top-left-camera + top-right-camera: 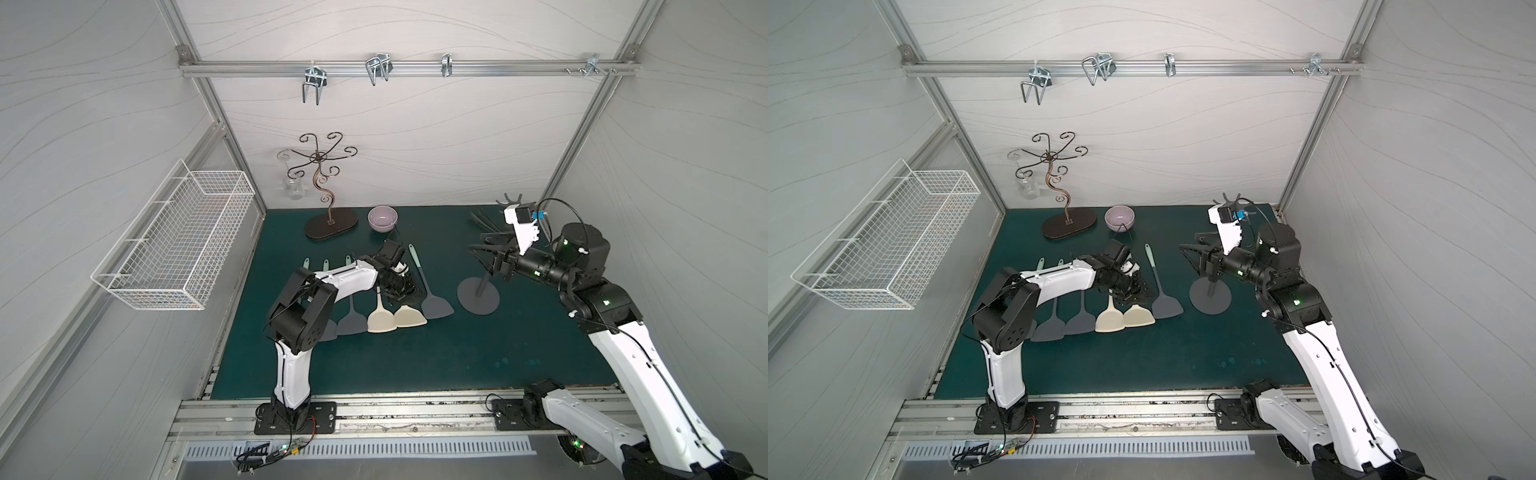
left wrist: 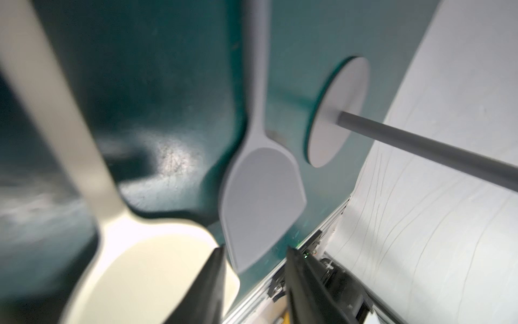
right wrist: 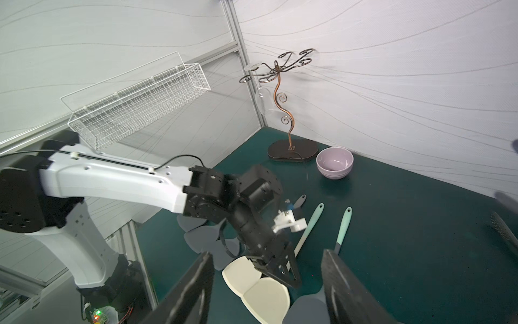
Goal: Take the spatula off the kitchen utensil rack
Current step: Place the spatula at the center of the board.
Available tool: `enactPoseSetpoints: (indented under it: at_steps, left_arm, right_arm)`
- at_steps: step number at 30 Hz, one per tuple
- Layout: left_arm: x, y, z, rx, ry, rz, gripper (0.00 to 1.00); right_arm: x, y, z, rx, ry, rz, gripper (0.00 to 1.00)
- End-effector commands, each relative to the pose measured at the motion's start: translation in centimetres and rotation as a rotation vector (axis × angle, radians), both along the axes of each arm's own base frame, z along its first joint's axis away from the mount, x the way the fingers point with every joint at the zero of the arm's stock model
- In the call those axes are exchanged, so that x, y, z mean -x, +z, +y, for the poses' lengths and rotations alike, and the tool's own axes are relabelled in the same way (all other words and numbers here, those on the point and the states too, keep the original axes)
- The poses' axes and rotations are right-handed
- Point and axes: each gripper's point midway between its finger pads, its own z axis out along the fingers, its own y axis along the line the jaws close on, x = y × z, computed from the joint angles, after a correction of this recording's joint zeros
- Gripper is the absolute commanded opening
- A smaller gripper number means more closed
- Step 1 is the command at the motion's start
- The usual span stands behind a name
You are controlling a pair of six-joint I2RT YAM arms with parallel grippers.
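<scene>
Teal mat (image 1: 415, 357), grey rack (image 1: 478, 301), cream spatulas (image 1: 381, 322), lilac bowl (image 1: 382, 219)

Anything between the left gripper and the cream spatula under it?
Nothing visible. The left gripper, jaws apart, hangs right over the cream spatula; past it a grey spatula and the mat show.

Soft, even light fills both top views. Shadows on the green bench (image 1: 415, 365) are faint, and wide-angle distortion splays the aluminium post (image 1: 223, 124) toward the edge. The left wrist view is smeared: the cream spatula (image 2: 145, 269) and grey spatula (image 2: 260, 196) are blurred, with a pale glare patch on the bench between them. In the right wrist view the right tool (image 3: 267, 254) shows soft-focus fingers (image 3: 196, 289), and the wire basket (image 3: 140, 109) throws a soft shadow on the wall.
</scene>
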Motion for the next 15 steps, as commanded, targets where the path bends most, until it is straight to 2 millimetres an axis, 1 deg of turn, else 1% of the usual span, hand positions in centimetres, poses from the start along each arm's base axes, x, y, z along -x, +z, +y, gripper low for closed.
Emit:
enactPoseSetpoints:
  at_steps: [1, 3, 5, 7, 8, 9, 10, 11, 13, 14, 15]
  left_arm:
    - [-1.5, 6.1, 1.3, 0.027, -0.037, -0.169, 0.45]
    - [-1.9, 8.6, 2.7, 0.035, -0.036, -0.227, 0.46]
    - [-2.5, 11.1, 4.9, 0.017, -0.027, -0.307, 0.47]
    - [-3.0, 13.5, 7.6, -0.032, -0.024, -0.417, 0.50]
    - [-3.1, 14.6, 9.4, -0.079, -0.009, -0.470, 0.51]
    - [-3.1, 15.5, 10.7, -0.115, -0.001, -0.517, 0.55]
    - [-3.0, 16.4, 12.2, -0.152, 0.007, -0.575, 0.61]
    - [-2.8, 16.9, 13.6, -0.198, 0.010, -0.634, 0.65]
    - [-2.3, 17.5, 16.2, -0.296, 0.027, -0.716, 0.75]
    - [-2.1, 17.3, 17.6, -0.353, 0.044, -0.753, 0.80]
    - [-1.9, 17.2, 18.7, -0.402, 0.060, -0.786, 0.84]
  right_arm:
    - [0.6, 1.5, -1.4, -0.003, -0.080, -0.047, 0.64]
    - [0.1, 0.7, -2.8, 0.016, -0.173, -0.042, 0.65]
    - [-0.9, -1.0, -4.7, 0.042, -0.305, -0.023, 0.69]
    - [-2.1, -3.7, -7.7, 0.076, -0.500, 0.014, 0.79]
    - [-2.6, -5.1, -9.7, 0.089, -0.619, 0.033, 0.86]
    - [-2.9, -6.6, -11.4, 0.100, -0.720, 0.056, 0.92]
    - [-3.2, -8.3, -13.4, 0.112, -0.833, 0.075, 0.98]
    - [-3.3, -10.1, -14.9, 0.128, -0.915, 0.097, 0.99]
    - [-3.4, -13.4, -16.8, 0.147, -1.009, 0.143, 0.99]
    - [-3.5, -15.1, -17.5, 0.154, -1.044, 0.171, 0.99]
    - [-3.5, -16.5, -17.8, 0.162, -1.057, 0.191, 0.99]
